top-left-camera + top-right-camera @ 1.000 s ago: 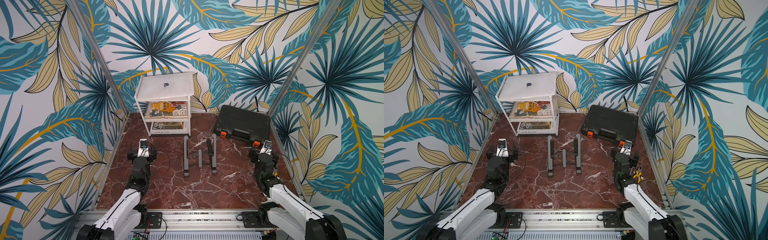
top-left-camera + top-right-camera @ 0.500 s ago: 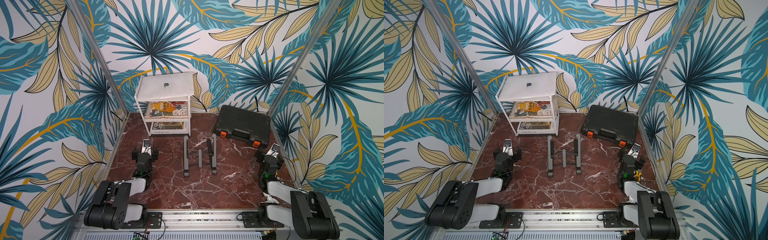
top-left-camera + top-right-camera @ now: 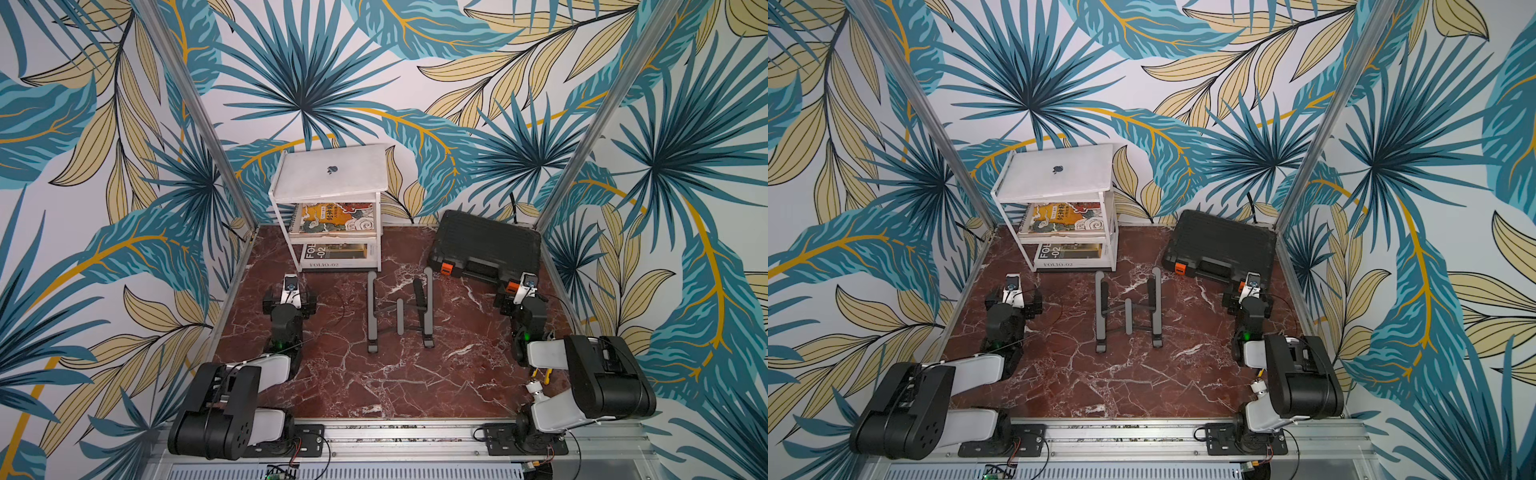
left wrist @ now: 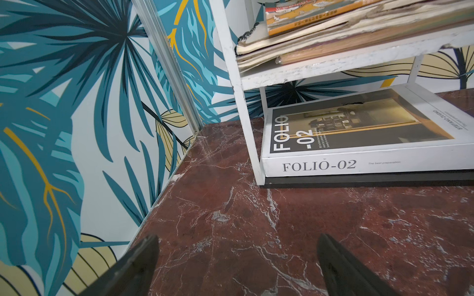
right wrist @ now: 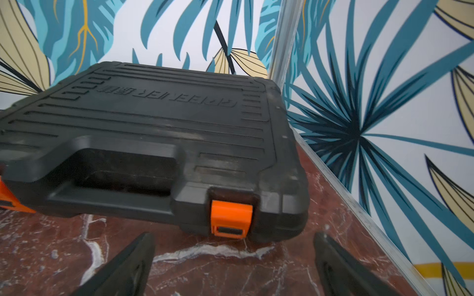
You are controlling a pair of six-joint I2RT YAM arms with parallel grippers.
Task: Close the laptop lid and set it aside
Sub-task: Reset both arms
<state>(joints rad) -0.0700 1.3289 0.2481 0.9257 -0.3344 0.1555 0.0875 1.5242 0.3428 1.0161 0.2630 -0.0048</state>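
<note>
White book reads FOLIO-02; left end effector and right end effector spread.

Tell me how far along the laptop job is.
Looks done: the laptop lies shut, logo up, on the white shelf unit, off the grey stand. Nothing in hand: the left end effector and right end effector are open and empty. Nothing visibly left.

In a top view, counted: one laptop, upper centre. One white shelf unit. One large book. One stack of magazines, number unclear. One black case with two orange latches. One grey folding stand, centre. Two robot arms: left arm, right arm.
</note>
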